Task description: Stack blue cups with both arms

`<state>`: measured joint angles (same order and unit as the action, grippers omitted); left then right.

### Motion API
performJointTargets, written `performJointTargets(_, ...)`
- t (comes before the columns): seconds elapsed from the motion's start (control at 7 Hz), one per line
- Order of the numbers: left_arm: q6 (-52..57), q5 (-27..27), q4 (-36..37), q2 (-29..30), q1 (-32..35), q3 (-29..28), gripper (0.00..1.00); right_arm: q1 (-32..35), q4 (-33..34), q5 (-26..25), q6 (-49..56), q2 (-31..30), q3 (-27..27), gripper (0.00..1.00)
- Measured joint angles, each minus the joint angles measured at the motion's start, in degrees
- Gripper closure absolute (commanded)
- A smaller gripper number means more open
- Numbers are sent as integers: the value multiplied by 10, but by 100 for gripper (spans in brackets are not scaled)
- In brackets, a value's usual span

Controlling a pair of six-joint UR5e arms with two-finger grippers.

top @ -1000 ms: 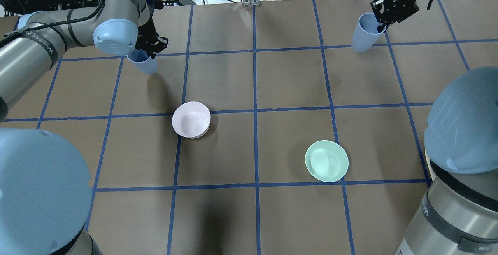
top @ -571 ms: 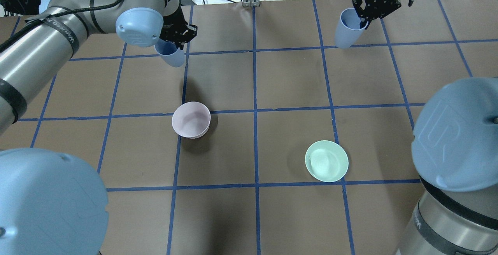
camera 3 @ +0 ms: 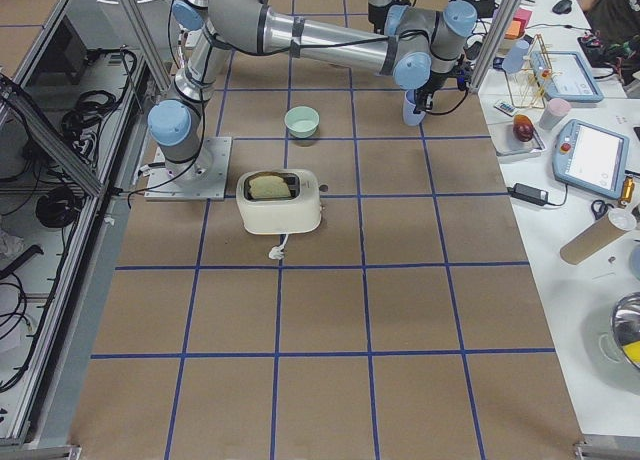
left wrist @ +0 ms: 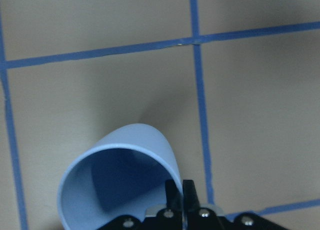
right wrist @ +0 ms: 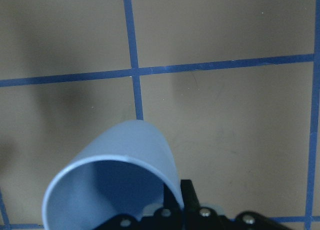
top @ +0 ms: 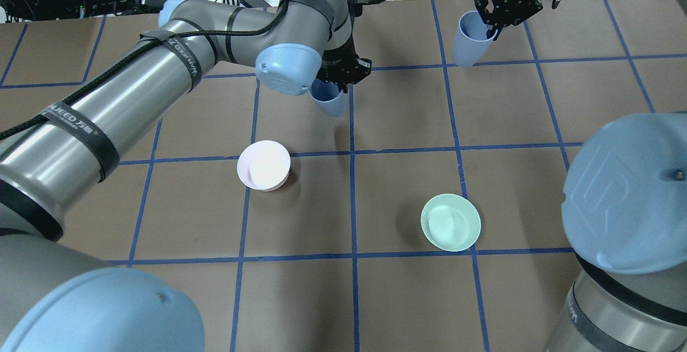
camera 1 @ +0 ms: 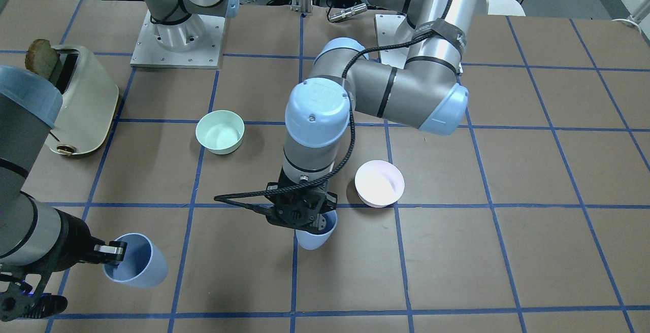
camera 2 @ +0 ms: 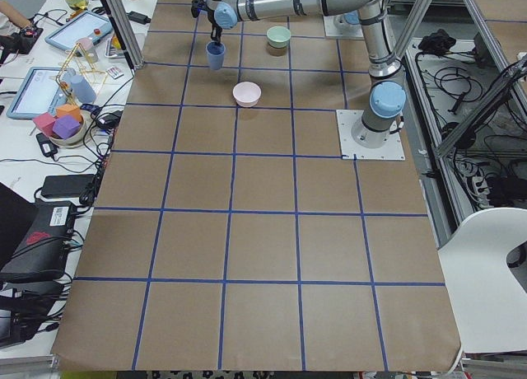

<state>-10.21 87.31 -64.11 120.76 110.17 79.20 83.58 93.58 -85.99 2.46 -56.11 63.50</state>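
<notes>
Two pale blue cups are held off the table. My left gripper [top: 340, 83] is shut on the rim of one blue cup [top: 331, 103] near the table's centre line, at the far side; it also shows in the front view [camera 1: 316, 236] and the left wrist view [left wrist: 120, 175]. My right gripper [top: 491, 27] is shut on the rim of the other blue cup [top: 466, 46] at the far right, also seen in the front view [camera 1: 138, 267] and the right wrist view [right wrist: 120, 170]. Both cups hang tilted, openings up. The cups are well apart.
A pale pink bowl [top: 264, 165] stands left of centre and a mint-green bowl [top: 450, 222] right of centre, both nearer the robot than the cups. A cream toaster [camera 1: 84, 102] with toast stands on the right arm's side. Cluttered benches lie beyond the far edge.
My left arm has swung far to the right with its cup, from the far left to near the centre line. My right arm has carried its cup a little left and farther back.
</notes>
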Motion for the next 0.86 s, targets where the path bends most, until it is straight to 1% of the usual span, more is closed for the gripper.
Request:
performJointTargets(0.14,-5,-1,-3,3,16,6,100,1,-7,0,-3,-2,1,100)
performJointTargets(0.29,-7,-1,-5,4,25,13,1,2,-13,0,-9,-6,2,100)
performJointTargets(0.57,-9,-6,-1,10,28,17,0,3,-27,2,-15,-9,3,100)
performJointTargets(0.86,-4,-9,-15,-16,8,8,0,4,-48,11,-17,-10,3,100)
